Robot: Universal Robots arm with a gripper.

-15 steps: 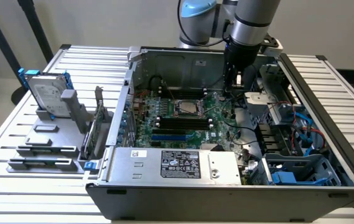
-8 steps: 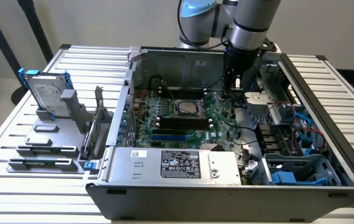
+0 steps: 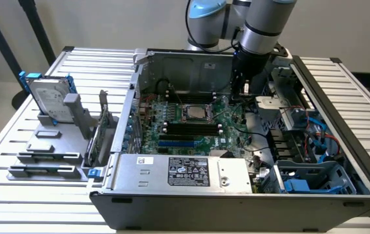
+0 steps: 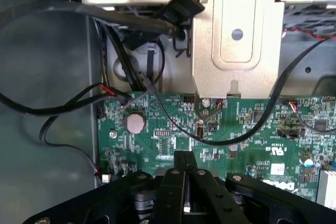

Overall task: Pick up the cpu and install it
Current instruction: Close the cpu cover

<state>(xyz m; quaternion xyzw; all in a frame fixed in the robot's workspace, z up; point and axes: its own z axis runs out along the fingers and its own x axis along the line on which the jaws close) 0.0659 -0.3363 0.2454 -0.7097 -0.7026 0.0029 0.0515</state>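
My gripper (image 4: 185,163), pressed together, hangs among loose cables (image 4: 115,18) (one loops right beside it), so drifting toward the cpu (image 3: 195,113), apparently socketed lower, to the exterior view's left, could snag one.

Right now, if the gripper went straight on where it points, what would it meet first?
Probably the green motherboard right ahead of the gripper. A thin black cable loops across the board there and might touch first; depth is unclear.

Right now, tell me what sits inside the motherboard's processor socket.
The cpu, silver top up, lies in the socket. Its underside and the socket's contacts are covered by it.
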